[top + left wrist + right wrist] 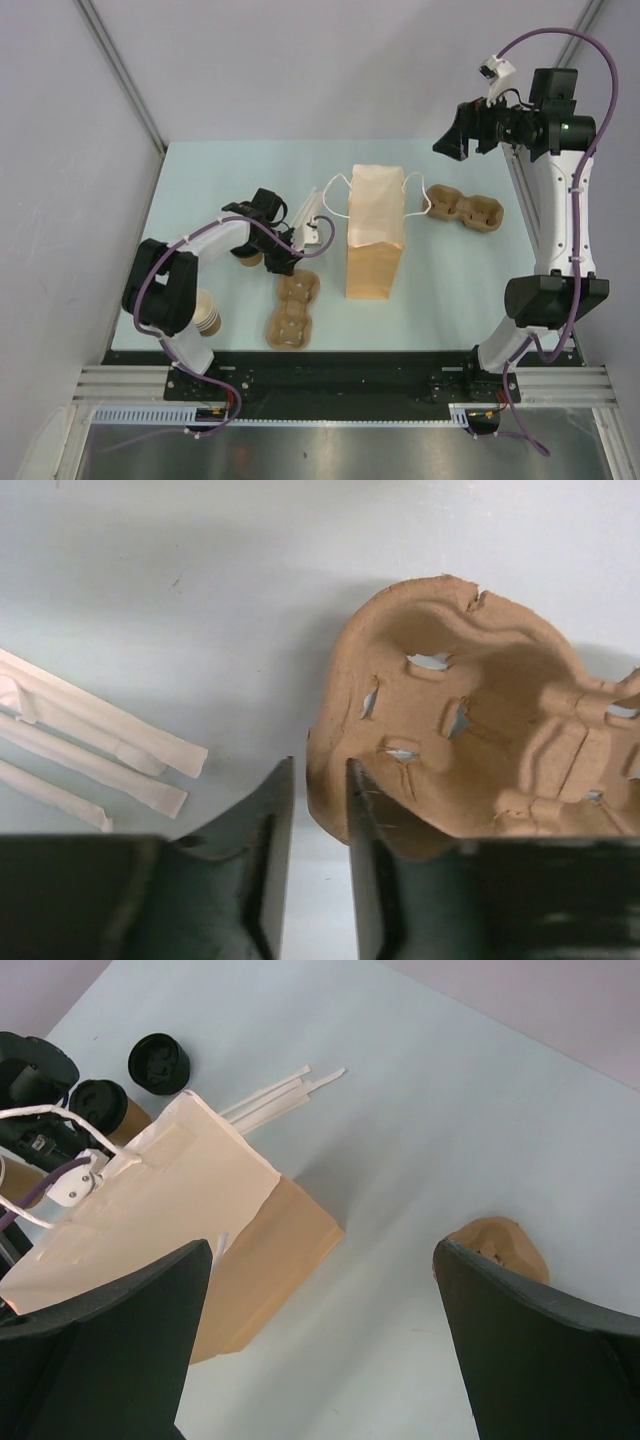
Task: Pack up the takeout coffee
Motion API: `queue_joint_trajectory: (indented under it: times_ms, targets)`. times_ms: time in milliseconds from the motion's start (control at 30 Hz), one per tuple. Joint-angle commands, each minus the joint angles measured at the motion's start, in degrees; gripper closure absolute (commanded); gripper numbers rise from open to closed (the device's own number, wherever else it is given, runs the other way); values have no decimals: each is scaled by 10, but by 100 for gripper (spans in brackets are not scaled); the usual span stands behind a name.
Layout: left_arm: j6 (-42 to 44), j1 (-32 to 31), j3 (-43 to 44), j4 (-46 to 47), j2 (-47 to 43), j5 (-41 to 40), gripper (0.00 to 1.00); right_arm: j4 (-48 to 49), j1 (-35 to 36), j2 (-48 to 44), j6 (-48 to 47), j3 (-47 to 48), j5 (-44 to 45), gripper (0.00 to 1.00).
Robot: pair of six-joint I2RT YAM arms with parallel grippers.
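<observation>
The takeout coffee [100, 1100], a tan cup with a black lid, stands left of the paper bag [375, 235]; in the top view it [248, 258] is mostly hidden under my left arm. My left gripper [283, 262] is low at the far end of a brown pulp cup carrier [295, 310]. In the left wrist view the gripper [320, 765] is slightly open, with its jaws either side of the carrier's rim [330, 780]. My right gripper [455, 140] is raised at the back right, wide open and empty [320, 1250].
A loose black lid [158, 1060] lies beyond the coffee. Wrapped straws [100, 750] lie beyond the carrier. A second carrier [465, 208] sits right of the bag. A stack of lidless cups [206, 312] stands by the left arm's base.
</observation>
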Motion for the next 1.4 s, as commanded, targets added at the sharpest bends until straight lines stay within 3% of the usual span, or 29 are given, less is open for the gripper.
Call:
queue_joint_trajectory:
  times_ms: [0, 200, 300, 433, 533, 800, 1033, 1367]
  targets:
    - [-4, 0, 4, 14, 12, 9, 63, 1, 11, 15, -14, 47, 9, 1]
    - [22, -1, 8, 7, 25, -1, 62, -11, 25, 40, -25, 80, 22, 0]
    - [38, -1, 11, 2, 30, -7, 67, -18, 34, 49, -29, 93, 29, 1]
    - [42, -1, 16, -10, 21, 9, 91, -28, 46, 59, -57, 107, 51, 0]
    - [40, 0, 9, -14, -3, 19, 100, -47, 76, 64, -90, 123, 71, 1]
    - [-19, 14, 13, -25, -71, 53, 100, -84, 148, 81, -182, 136, 127, 2]
    - [-44, 15, -10, 7, -69, 53, 100, -102, 219, 109, -239, 137, 182, 8]
    - [-45, 14, -23, 29, -63, 56, 100, -92, 241, 155, -275, 145, 219, 28]
